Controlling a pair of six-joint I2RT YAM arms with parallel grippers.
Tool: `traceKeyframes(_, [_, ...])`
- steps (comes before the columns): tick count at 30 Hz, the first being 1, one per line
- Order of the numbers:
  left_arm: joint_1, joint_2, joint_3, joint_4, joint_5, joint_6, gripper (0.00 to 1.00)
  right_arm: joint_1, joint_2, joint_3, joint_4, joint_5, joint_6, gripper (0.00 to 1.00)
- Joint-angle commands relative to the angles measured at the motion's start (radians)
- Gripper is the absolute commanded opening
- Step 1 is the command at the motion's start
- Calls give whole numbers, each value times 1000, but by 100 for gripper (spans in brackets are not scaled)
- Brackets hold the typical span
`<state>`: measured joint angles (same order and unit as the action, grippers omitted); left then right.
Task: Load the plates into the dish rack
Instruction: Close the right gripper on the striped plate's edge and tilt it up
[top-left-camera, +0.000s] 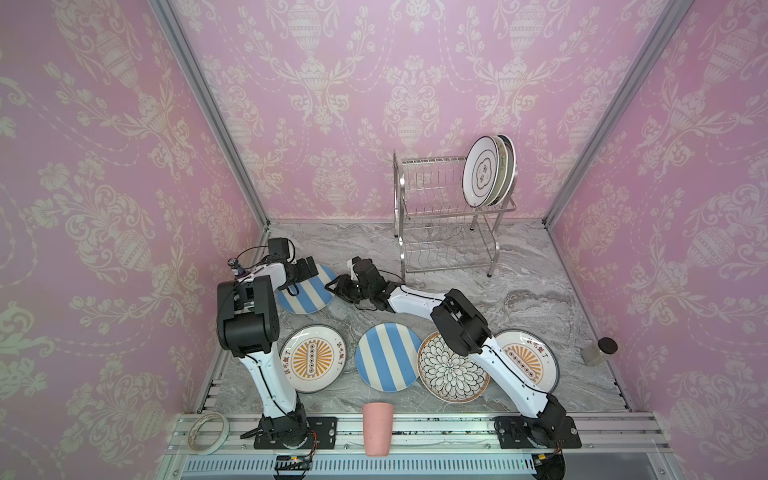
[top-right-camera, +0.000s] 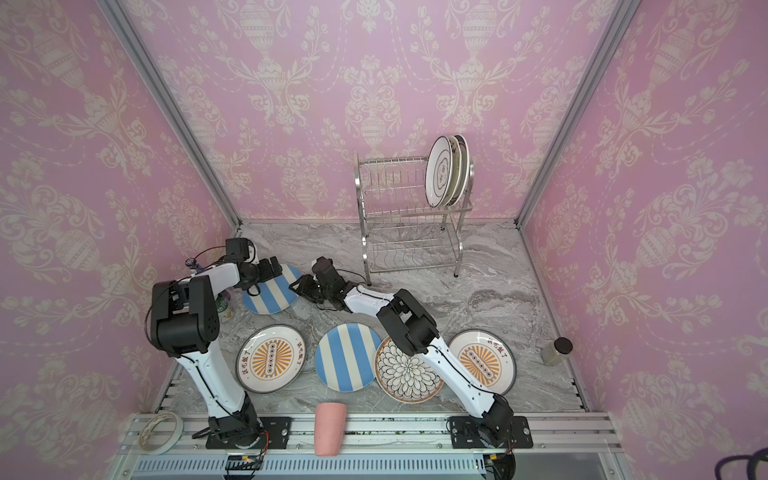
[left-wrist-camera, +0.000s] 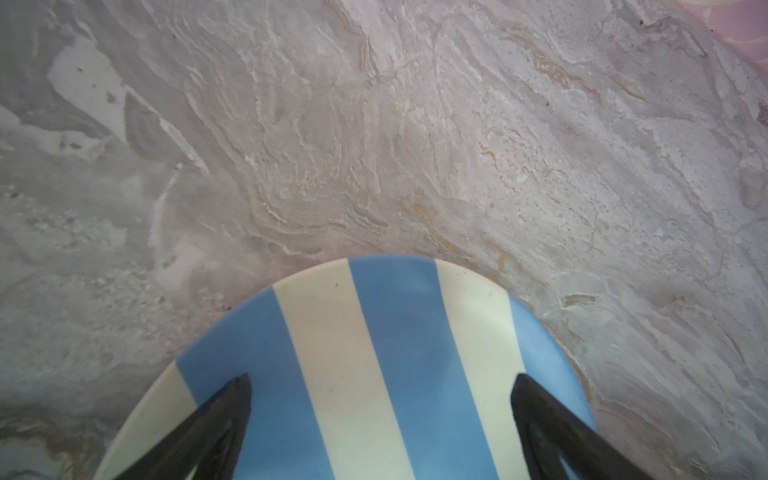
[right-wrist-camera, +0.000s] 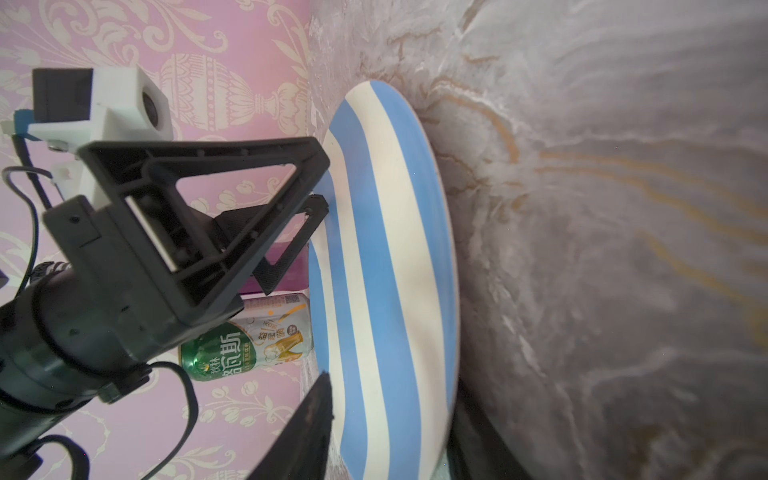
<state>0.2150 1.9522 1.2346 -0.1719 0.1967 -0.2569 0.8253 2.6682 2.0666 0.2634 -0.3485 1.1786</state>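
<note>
A blue-white striped plate (top-left-camera: 307, 297) (left-wrist-camera: 374, 332) (right-wrist-camera: 390, 249) lies at the rear left of the marble table. My left gripper (top-left-camera: 309, 270) (left-wrist-camera: 382, 382) is open, both fingertips down on its far side. My right gripper (top-left-camera: 336, 286) (right-wrist-camera: 390, 386) straddles the plate's near rim, one finger above and one beneath, jaws partly open. On the table nearer the front lie two orange-sunburst plates (top-left-camera: 313, 359) (top-left-camera: 528, 359), another striped plate (top-left-camera: 388, 356) and a black-white petal plate (top-left-camera: 451, 370). The dish rack (top-left-camera: 432, 183) stands at the back with three plates (top-left-camera: 482, 172) upright in its top tier.
A pink cup (top-left-camera: 377, 428) stands on the front rail between the arm bases, a tape roll (top-left-camera: 208, 432) to its left. A dark-lidded jar (top-left-camera: 598, 351) sits by the right wall. A green can (right-wrist-camera: 249, 336) stands by the left wall left of the rear striped plate.
</note>
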Motion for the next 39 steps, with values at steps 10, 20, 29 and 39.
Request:
traceKeyframes(10, [6, 15, -59, 35, 104, -56, 99, 8, 46, 38, -50, 29, -9, 19])
traceKeyframes(20, [3, -65, -64, 31, 160, -61, 99, 4, -42, -42, -76, 124, -95, 5])
traceKeyframes(29, [-3, -252, -74, 51, 186, -98, 99, -7, -211, -188, -96, 231, -235, 0])
traceKeyframes(39, [-46, -427, -57, 24, 193, -97, 99, -7, -497, -365, -199, 361, -488, 0])
